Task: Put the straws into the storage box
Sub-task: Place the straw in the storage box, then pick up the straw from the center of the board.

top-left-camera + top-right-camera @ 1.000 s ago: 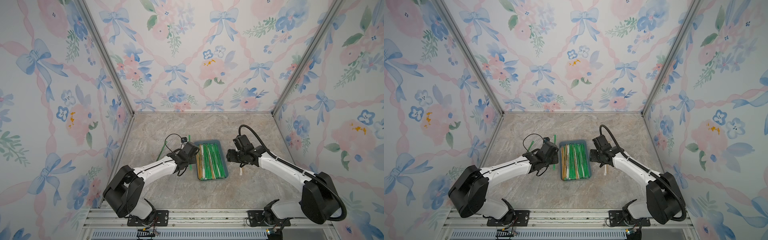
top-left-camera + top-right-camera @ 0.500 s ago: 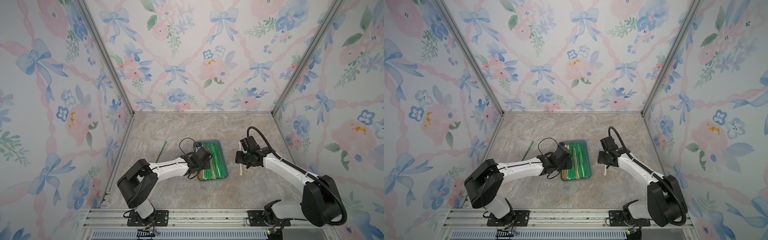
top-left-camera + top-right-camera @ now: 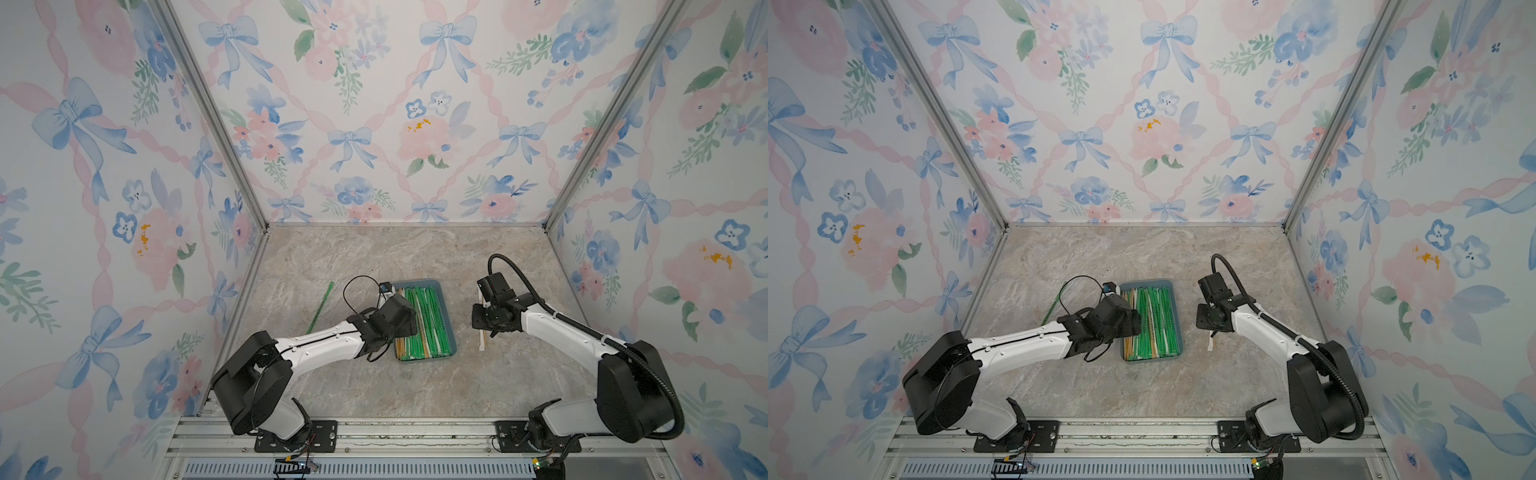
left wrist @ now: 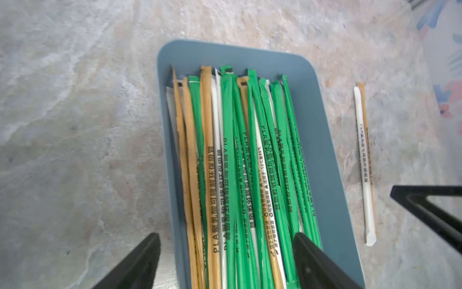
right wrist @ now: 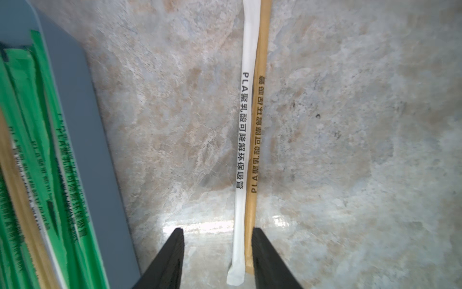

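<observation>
Left jaws released wide, empty, over the shallow blue-grey plastic storage box [image 4: 312, 125] full of green, tan and white wrapped straws [image 4: 230, 162]. Right jaws parted, gripping nothing, straddling a white wrapped straw [image 5: 242, 140] and a tan wrapped straw [image 5: 258, 120] lying side by side on the marbled counter [image 5: 350, 125].

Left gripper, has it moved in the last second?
Yes. The left gripper moved from beside the storage box to over its edge, jaws now open.

The marbled grey-beige table [image 3: 374, 257] carries the blue-grey storage box [image 4: 322, 140] beneath the left claw [image 4: 225, 235], a green straw [image 3: 323, 305] well apart on that claw's other side, and a white straw [image 5: 242, 140] touching a tan straw [image 5: 258, 130] between the right claw's [image 5: 218, 229] spread fingers
</observation>
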### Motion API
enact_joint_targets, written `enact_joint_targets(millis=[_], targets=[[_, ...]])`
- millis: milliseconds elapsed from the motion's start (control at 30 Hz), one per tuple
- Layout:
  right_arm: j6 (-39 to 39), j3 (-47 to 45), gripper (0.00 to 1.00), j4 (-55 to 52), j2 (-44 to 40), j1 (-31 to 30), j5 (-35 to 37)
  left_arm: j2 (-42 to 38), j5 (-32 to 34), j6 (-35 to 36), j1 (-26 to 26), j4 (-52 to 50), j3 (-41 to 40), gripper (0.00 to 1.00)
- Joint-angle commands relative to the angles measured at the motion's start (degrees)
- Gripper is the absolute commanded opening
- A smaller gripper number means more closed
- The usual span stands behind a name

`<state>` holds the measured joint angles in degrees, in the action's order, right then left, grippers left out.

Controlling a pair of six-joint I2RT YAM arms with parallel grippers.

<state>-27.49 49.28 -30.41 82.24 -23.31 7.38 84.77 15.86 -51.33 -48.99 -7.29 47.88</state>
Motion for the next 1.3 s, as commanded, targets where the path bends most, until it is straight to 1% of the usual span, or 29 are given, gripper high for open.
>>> enact_joint_targets(millis=[0,67,200,333,500,767,1067,1267], targets=[[1.4,1.0,0.43,-0.6,2.6,-1.0,1.9,-2.6,2.8,1.0,1.0,-0.2,-1.8,0.94],[1.3,1.1,0.41,-0.4,3.8,-1.1,2.2,-3.7,3.0,0.9,1.6,-0.3,-2.6,0.98],[1.0,1.3,0.38,-0.4,5.4,-1.4,2.7,-4.9,2.9,0.6,2.5,-0.2,-4.0,0.98],[1.2,1.3,0.37,-0.6,6.3,-1.4,3.8,-5.4,2.8,0.5,2.9,-0.1,-4.6,0.98],[1.1,1.0,0.36,0.3,7.2,-1.4,3.2,-5.6,2.9,0.4,3.2,-0.1,-4.6,0.98],[1.8,1.3,0.30,1.0,9.0,-1.6,2.4,-6.5,3.0,0.5,3.8,-0.2,-5.0,0.98],[1.5,1.5,0.30,0.5,9.9,-1.5,3.0,-6.9,2.8,0.5,4.3,-0.1,-5.4,0.98],[1.6,1.6,0.29,0.5,11.4,-1.7,1.7,-6.6,2.8,0.7,4.5,-0.1,-5.2,0.98]])
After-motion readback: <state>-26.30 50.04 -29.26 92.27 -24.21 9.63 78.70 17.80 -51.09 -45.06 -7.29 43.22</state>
